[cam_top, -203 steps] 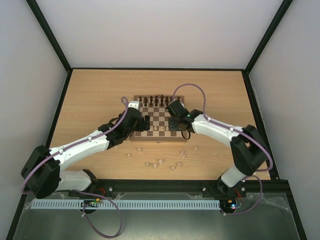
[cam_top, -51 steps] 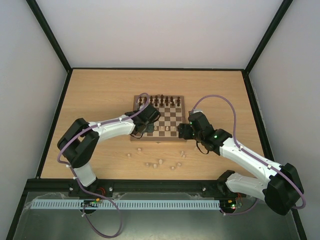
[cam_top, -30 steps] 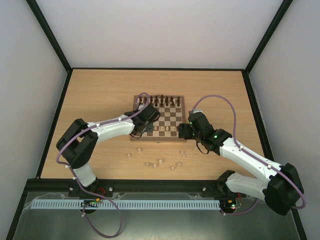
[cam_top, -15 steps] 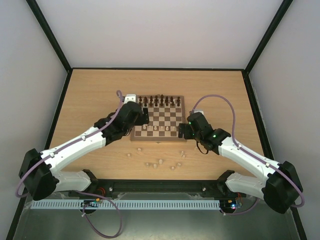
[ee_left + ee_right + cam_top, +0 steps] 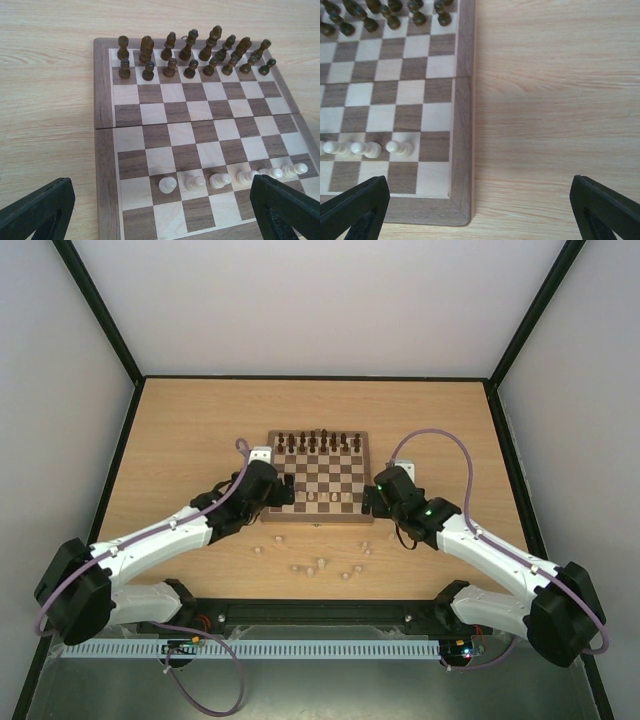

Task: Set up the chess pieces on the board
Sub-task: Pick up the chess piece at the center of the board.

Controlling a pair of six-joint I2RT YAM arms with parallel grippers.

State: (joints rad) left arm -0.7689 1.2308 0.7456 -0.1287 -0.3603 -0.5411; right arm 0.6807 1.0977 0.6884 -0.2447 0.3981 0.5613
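Observation:
The board [image 5: 330, 472] lies mid-table with dark pieces along its far two rows. Several pale pawns [image 5: 315, 498] stand in its second near row; they also show in the left wrist view [image 5: 195, 181] and the right wrist view [image 5: 399, 147]. Several more pale chess pieces [image 5: 321, 564] lie loose on the table in front of the board. My left gripper [image 5: 282, 493] hovers over the board's near left part, open and empty [image 5: 161, 200]. My right gripper [image 5: 371, 500] hovers at the board's near right corner, open and empty [image 5: 480, 200].
The board's right border [image 5: 464, 125] runs under my right gripper, with bare wooden table [image 5: 550, 100] to its right. Black frame rails [image 5: 110, 480] edge the table on both sides, and the arm bases sit at the near edge.
My left gripper is still by the board's left side. My right gripper has shifted slightly right. The pieces on the board and table have not moved.

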